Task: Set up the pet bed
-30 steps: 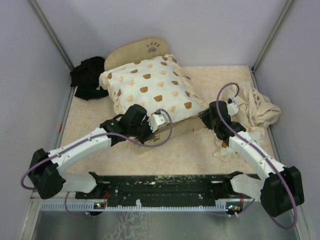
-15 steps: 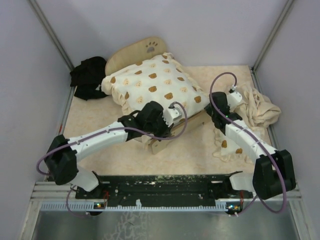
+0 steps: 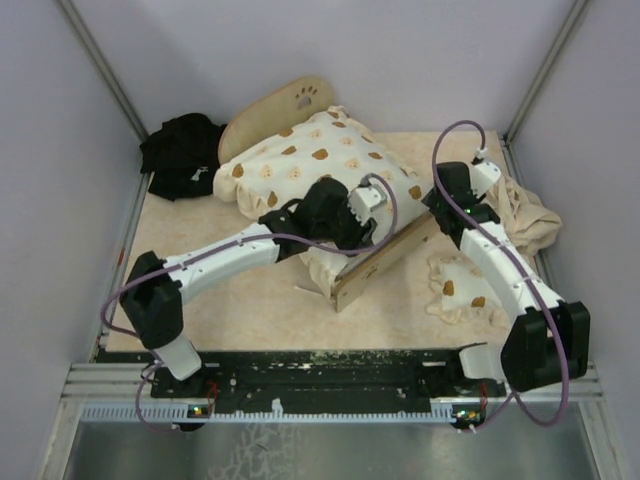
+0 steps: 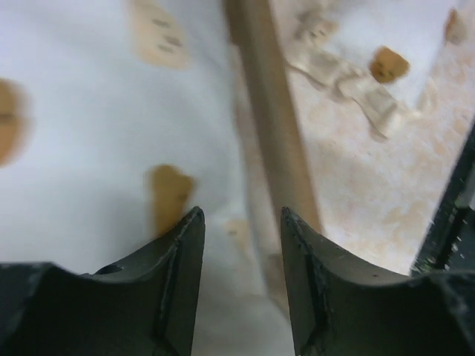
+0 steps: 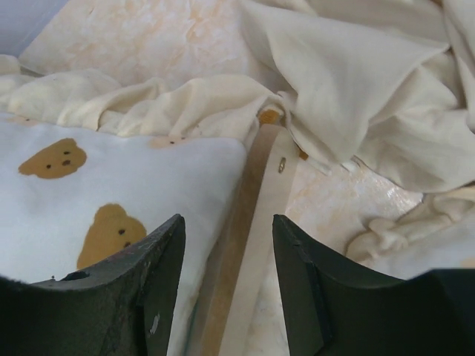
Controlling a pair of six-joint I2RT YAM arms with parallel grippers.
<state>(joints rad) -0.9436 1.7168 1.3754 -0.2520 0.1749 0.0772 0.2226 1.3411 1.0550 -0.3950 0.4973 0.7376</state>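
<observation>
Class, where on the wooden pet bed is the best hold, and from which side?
Probably the footboard, from above, pinching across its thin top edge: it is a narrow, upright, bare board, while the frilled cushion covers the frame behind it.

Table (image 3: 250,312), pet bed (image 3: 287,106), beige cloth (image 3: 527,213), black cloth (image 3: 180,155)

Cream frilled cushion (image 3: 300,165) with brown bear-face prints lies diagonal mid-table, frill bunched at its near end. Smaller cushion (image 3: 455,290), same print and frill, flat on the table at right, near side. Plain beige cloth (image 3: 525,215) crumpled at right edge, just behind the small cushion. Black bundle (image 3: 180,155) in back-left corner, probably fabric, too dark to tell. Tabletop (image 3: 240,310) beige, mottled. Pale walls (image 3: 400,60) around.
</observation>
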